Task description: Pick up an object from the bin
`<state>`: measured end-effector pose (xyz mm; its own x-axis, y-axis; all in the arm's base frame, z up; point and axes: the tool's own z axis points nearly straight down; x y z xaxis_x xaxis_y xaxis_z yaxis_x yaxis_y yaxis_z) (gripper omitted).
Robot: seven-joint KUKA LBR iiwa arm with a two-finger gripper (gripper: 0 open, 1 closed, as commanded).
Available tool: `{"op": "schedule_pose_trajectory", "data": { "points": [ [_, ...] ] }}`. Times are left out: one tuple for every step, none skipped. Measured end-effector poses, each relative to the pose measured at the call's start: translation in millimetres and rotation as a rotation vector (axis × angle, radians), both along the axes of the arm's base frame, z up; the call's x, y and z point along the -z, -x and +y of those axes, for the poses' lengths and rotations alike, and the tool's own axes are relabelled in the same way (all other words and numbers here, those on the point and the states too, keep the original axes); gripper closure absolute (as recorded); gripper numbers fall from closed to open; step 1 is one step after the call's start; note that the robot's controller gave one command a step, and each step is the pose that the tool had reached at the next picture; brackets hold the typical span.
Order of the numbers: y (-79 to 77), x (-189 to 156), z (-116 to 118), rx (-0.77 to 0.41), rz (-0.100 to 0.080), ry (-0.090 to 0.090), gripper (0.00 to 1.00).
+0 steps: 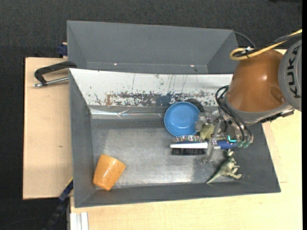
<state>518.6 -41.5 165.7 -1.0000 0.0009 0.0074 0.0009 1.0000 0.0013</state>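
Observation:
My gripper is low in the right half of the bin, partly under the arm's orange cover. A round blue bowl lies just to its left, near the back wall. Below the bowl, a black brush with a silvery edge lies flat, its right end touching or nearly touching the gripper. A small green toy dinosaur lies just in front of the gripper, toward the front right corner.
An orange cup lies on its side in the front left corner, far from the gripper. The arm with its orange cover and cables reaches in over the right rim.

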Motion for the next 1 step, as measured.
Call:
{"op": "schedule_pose_trajectory", "data": {
  "points": [
    [-47.1,97.1,-2.4,-0.256,-0.007,-0.001,0.00]
  ]
}}
